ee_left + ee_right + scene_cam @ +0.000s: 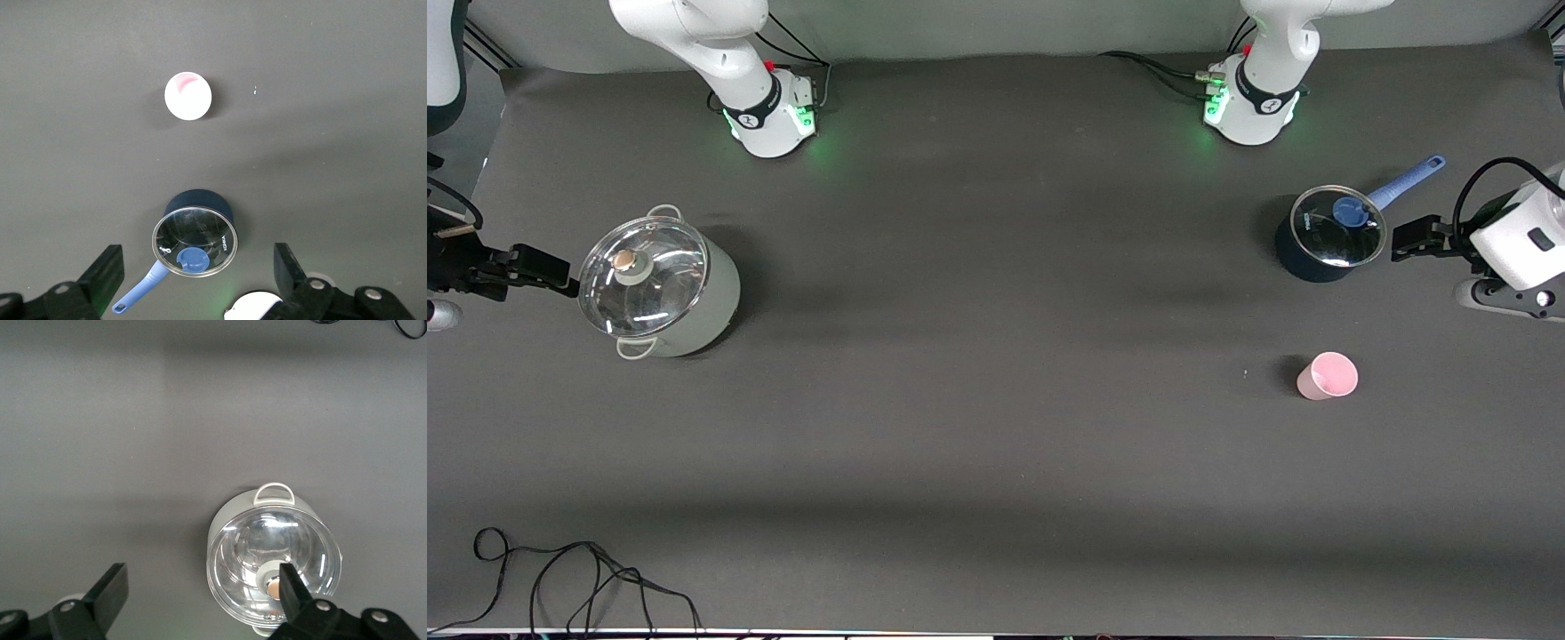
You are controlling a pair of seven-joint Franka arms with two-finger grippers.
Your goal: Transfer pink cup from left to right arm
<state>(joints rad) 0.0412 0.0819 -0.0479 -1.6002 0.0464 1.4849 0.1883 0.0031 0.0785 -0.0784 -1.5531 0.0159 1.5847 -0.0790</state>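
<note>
Pink cup [1328,375]: 1 small tapered tumbler, seen upright on the table with its mouth up; nothing is in contact with it. It is placed nearer to the front camera than the dark saucepan, toward the left arm's end of the table, and well apart from both grippers. It is also seen from above in the left wrist view [188,96].

Dark saucepan [1327,236]: 1 pot with a glass lid, blue knob and blue handle; taken as the landmark for this list. The handle is pointed away from the front camera, toward the left arm's end.

Left gripper [1405,240]: held high in the air, well above the dark saucepan's level, at the left arm's end of the table. Its 2 fingers [107,275] are seen spread wide, with nothing between them.

Table [996,427]: covered by a dark mat on which the cup and both pots are set.

Grey pot [660,283]: 1 larger lidded pot with 2 loop handles and a glass lid, set well apart from the dark saucepan, toward the right arm's end.

Right gripper [534,271]: held high in the air, well above the level of the grey pot's lid, at the right arm's end. Its fingers [110,590] are spread apart and nothing is gripped.

Black cable [560,578]: 1 loose coil lying at the table edge nearest the front camera, at the right arm's end, well apart from the dark saucepan.
</note>
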